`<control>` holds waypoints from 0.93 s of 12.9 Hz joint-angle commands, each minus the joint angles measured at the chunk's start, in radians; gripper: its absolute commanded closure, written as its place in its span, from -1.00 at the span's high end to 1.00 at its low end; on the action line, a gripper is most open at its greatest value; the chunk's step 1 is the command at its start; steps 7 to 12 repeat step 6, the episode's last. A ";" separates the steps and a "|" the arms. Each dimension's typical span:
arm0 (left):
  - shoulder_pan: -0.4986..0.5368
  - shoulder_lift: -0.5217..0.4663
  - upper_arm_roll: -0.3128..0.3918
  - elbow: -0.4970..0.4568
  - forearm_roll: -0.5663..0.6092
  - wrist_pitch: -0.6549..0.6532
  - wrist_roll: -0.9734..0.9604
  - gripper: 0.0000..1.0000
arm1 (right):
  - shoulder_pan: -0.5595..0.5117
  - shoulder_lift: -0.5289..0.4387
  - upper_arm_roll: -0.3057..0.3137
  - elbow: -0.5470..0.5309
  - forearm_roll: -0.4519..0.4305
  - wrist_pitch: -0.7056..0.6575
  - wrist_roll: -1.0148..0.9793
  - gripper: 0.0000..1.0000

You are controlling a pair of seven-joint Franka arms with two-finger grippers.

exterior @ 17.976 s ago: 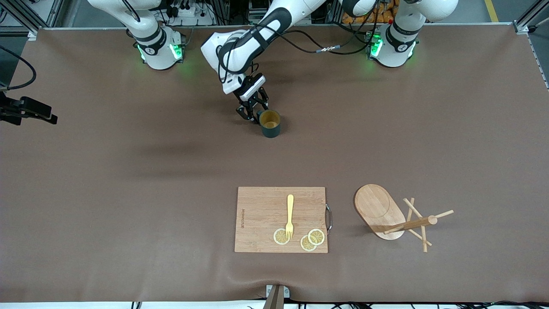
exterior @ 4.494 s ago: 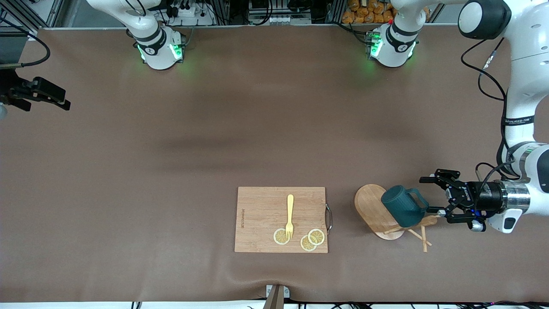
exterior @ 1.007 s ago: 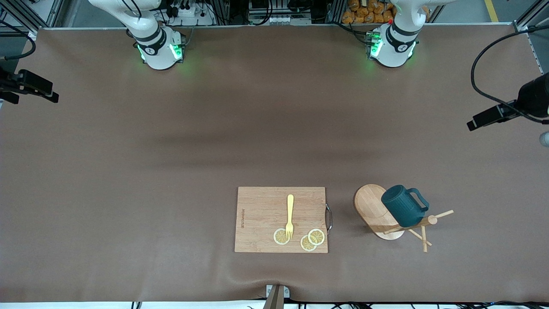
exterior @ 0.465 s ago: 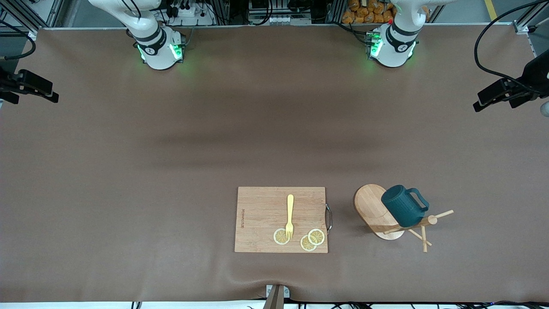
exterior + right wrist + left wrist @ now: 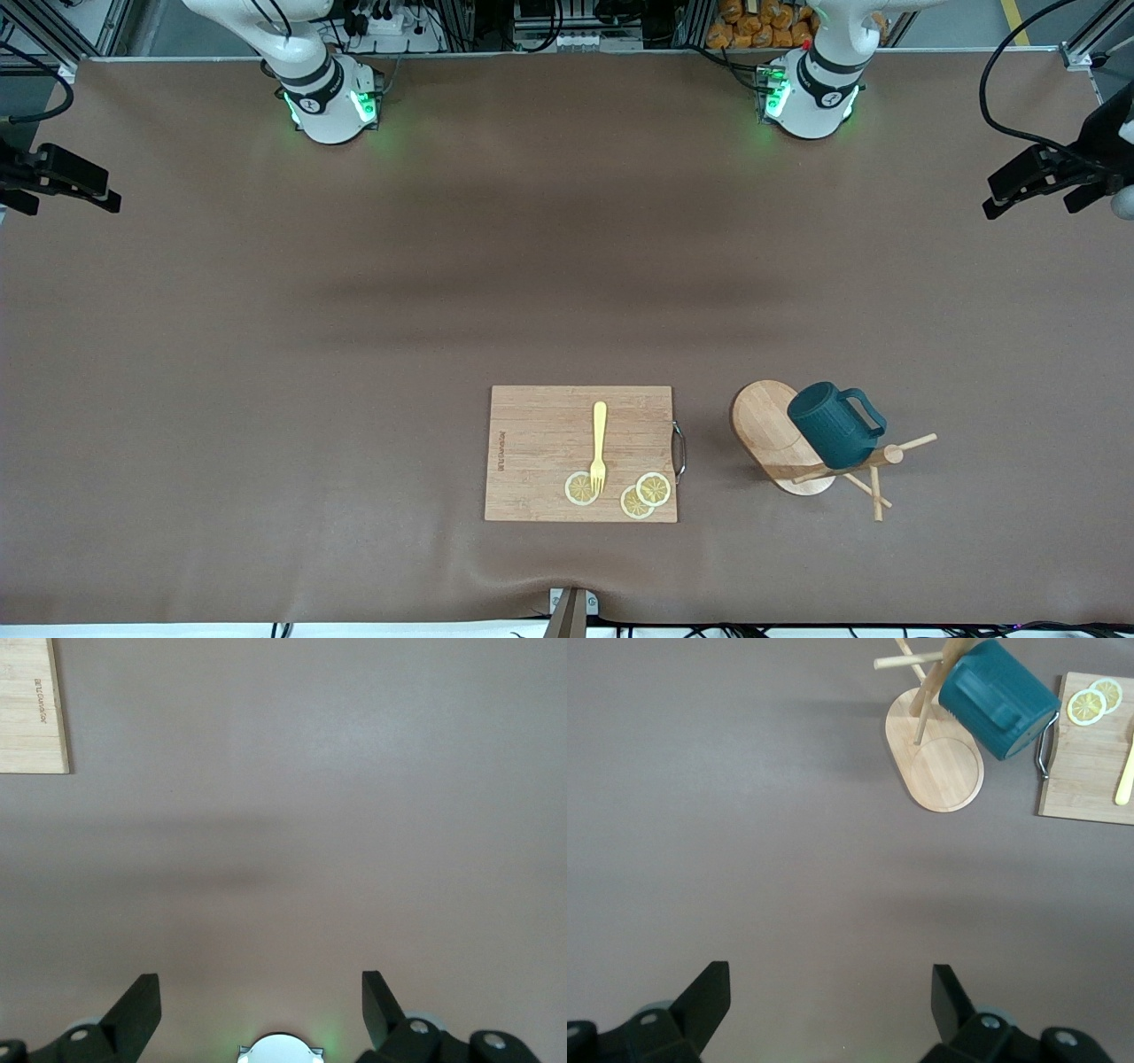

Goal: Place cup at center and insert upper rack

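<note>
The dark teal ribbed cup [image 5: 833, 431] hangs tilted on the light wooden mug tree, its handle [image 5: 866, 412] uppermost and its mouth hidden. The tree's oval base [image 5: 766, 424] rests on the table, and an upper rack peg [image 5: 917, 440] sticks out by the rounded top [image 5: 894, 455]. The left wrist view shows the cup [image 5: 997, 698] against the post above the base [image 5: 939, 771]. My left gripper [image 5: 831, 979] hangs open and empty high over bare table at the left arm's end. My right gripper [image 5: 261, 988] waits open and empty high over bare table.
A rectangular wooden cutting board [image 5: 540, 425] lies beside the mug tree, toward the right arm's end. It carries a yellow fork [image 5: 599, 446] and three lemon slices [image 5: 581, 488]. Lower pegs [image 5: 875, 496] of the tree stick out near the table.
My left gripper has let go of the cup and withdrawn; over the last second it drifted along the table's edge toward the bases. The cup stays hung on the tree. The right arm is still.
</note>
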 commanded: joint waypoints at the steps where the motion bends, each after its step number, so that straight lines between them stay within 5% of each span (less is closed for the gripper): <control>1: -0.012 -0.023 0.007 -0.020 0.032 -0.007 0.009 1.00 | -0.027 -0.011 0.023 -0.001 -0.003 0.000 -0.007 1.00; 12: -0.027 0.024 -0.013 0.044 0.049 -0.044 0.000 1.00 | -0.027 -0.011 0.023 -0.001 0.002 -0.006 -0.007 1.00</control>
